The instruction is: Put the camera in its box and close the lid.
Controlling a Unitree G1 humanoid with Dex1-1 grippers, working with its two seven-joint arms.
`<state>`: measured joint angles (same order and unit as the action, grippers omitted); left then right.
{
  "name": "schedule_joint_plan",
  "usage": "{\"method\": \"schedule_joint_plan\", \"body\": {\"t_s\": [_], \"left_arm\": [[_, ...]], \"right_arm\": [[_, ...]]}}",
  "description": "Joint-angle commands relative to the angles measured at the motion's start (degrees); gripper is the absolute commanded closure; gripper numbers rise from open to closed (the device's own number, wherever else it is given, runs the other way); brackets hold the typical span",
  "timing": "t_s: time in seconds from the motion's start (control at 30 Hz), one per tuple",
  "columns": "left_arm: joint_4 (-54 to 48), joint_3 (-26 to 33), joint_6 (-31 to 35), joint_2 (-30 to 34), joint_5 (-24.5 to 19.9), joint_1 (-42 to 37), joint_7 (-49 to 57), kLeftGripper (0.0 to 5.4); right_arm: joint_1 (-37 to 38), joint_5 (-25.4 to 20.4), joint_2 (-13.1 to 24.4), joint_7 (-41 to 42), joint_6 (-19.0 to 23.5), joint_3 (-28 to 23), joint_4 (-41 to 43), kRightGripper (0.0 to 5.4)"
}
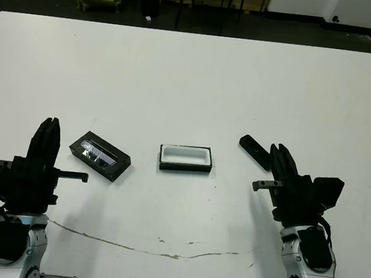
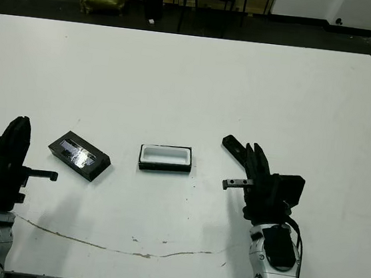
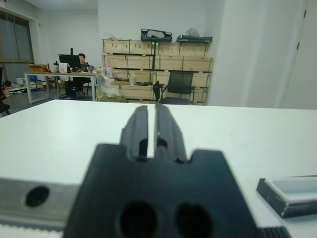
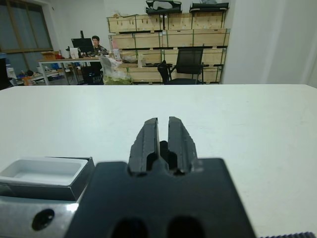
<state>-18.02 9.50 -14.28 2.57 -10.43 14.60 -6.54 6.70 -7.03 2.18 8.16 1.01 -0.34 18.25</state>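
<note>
Nearest: left hand and right hand, both pressed together, empty. Beyond on the desk: lid, open box, camera just beside the right fingertips. Risk: knocking the slim camera aside, missing the grasp.
</note>
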Motion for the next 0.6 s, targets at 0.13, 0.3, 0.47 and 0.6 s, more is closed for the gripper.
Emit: {"method": "schedule_joint_plan", "body": {"t_s": [0.13, 0.3, 0.47, 0.6], "left_arm": [[2.99, -0.36, -2.05, 0.18, 0.06, -0.58, -0.82, 5.39], [3.50, -0.58, -2.43, 0.11, 0.14, -0.92, -0.94, 5.39], [2.24, -0.57, -1.02, -0.07, 0.19, -0.54, -0.24, 5.39], [2.58, -0.68, -2.03, -0.26, 1.67, -0.50, 0.13, 5.39]], "right_arm": [[0.94, -0.04, 0.46, 0.20, -0.49, -0.12, -1.22, 5.40], [1.30, 0.03, 0.54, 0.17, -0.89, -0.10, -1.76, 5.40], [0.99, -0.18, 0.99, 0.74, -1.08, -0.05, -1.47, 5.40], [0.27, -0.90, 1.90, 1.23, 0.73, -0.63, 0.25, 5.40]]}}
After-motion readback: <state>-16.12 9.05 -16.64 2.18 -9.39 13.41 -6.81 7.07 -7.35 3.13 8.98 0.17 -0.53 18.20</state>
